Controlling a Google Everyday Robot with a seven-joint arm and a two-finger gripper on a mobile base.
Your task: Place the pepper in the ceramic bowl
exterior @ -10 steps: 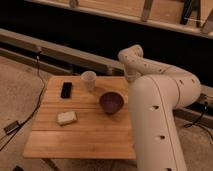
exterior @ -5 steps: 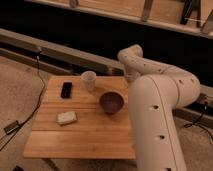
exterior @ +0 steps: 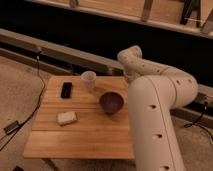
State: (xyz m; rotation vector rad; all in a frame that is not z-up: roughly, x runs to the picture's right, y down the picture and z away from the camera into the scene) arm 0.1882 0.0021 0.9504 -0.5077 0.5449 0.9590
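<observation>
Just right of the bowl point(exterior: 111, 102), the arm point(exterior: 150, 100) bends down over the table point(exterior: 80, 135) edge and hides the gripper; released or clenched, I cannot tell. The pepper is nowhere visible. A cup point(exterior: 89, 78) stands behind-left of the bowl.

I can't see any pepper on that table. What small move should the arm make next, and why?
Probably swing the arm aside, bringing the gripper into view over the table. The gripper is hidden behind the arm, which stands beside the table, and no pepper shows; the bowl looks empty. Whether the pepper is held cannot be told.
</observation>
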